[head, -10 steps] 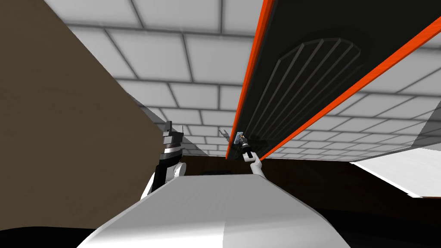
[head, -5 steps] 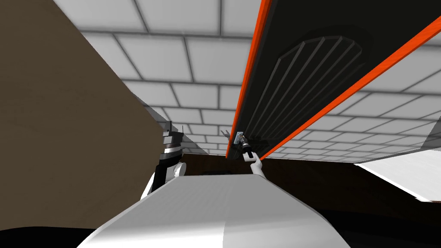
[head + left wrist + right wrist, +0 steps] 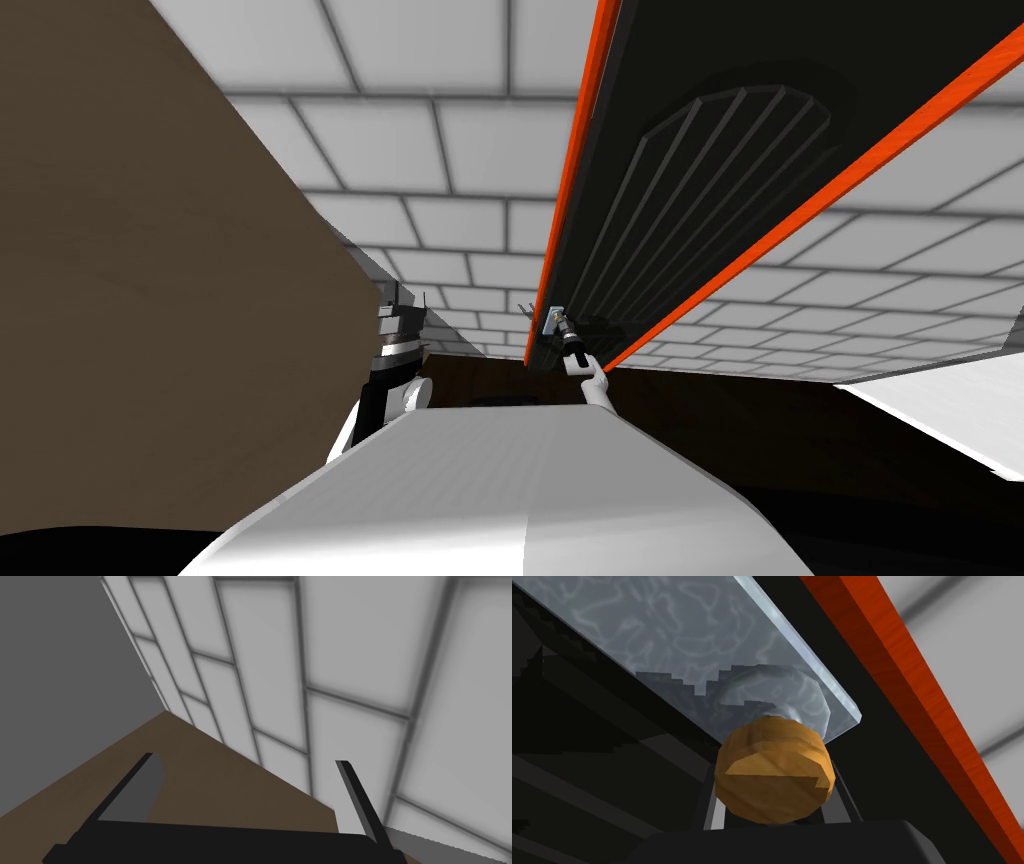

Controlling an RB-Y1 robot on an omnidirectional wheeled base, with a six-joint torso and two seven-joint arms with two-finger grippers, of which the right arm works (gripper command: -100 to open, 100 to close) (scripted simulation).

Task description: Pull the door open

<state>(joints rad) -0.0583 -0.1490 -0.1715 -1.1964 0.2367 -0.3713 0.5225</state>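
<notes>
One claw [image 3: 562, 327] around door-edge knob [image 3: 774, 776]

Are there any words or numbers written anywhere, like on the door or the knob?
None: the door, its knob, the plate behind the knob and the tiled wall carry no words, numbers or signs.

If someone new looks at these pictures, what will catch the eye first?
The black door with its bright orange-red edge crosses the head view's upper right. Next comes the round orange-brown knob, gripped by the right claw, before a glassy grey plate. The left claw stands open.
</notes>
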